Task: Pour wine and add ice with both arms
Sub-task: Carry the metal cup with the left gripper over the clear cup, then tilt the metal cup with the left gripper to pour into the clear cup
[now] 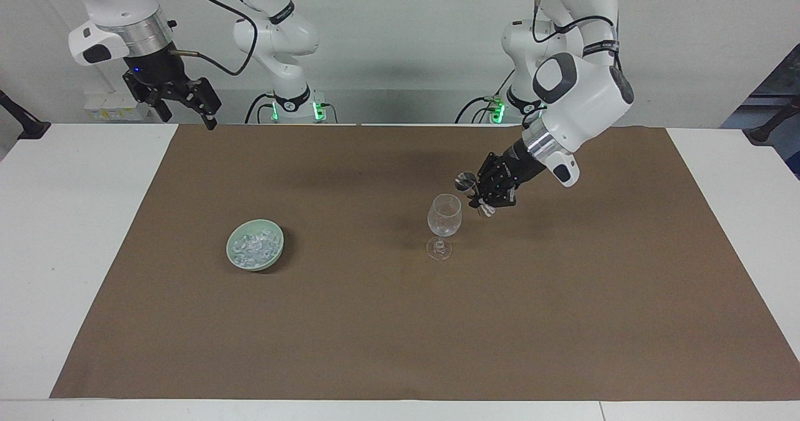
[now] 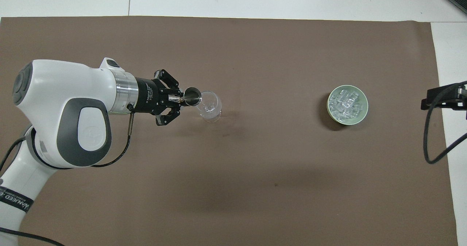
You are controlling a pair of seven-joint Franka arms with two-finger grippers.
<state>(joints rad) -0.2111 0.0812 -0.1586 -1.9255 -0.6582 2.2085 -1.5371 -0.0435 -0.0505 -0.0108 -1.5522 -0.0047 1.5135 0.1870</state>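
Note:
A clear wine glass [image 1: 444, 218] stands upright mid-mat; it also shows in the overhead view [image 2: 208, 105]. My left gripper [image 1: 480, 193] [image 2: 181, 99] is shut on a small metal cup [image 1: 465, 182] [image 2: 192, 96]. It holds the cup tipped on its side, mouth at the glass's rim, just above it. The ice [image 1: 254, 246] [image 2: 346, 103] is a glistening heap in a pale green bowl [image 1: 255, 267] [image 2: 350, 122] toward the right arm's end. My right gripper [image 1: 185, 104] waits open and empty, high over the mat's corner at the robots' edge.
A brown mat [image 1: 400, 333] covers most of the white table [image 1: 69, 221]. A black cable [image 2: 430, 136] hangs from the right arm beside the bowl's end of the mat. Nothing else stands on the mat.

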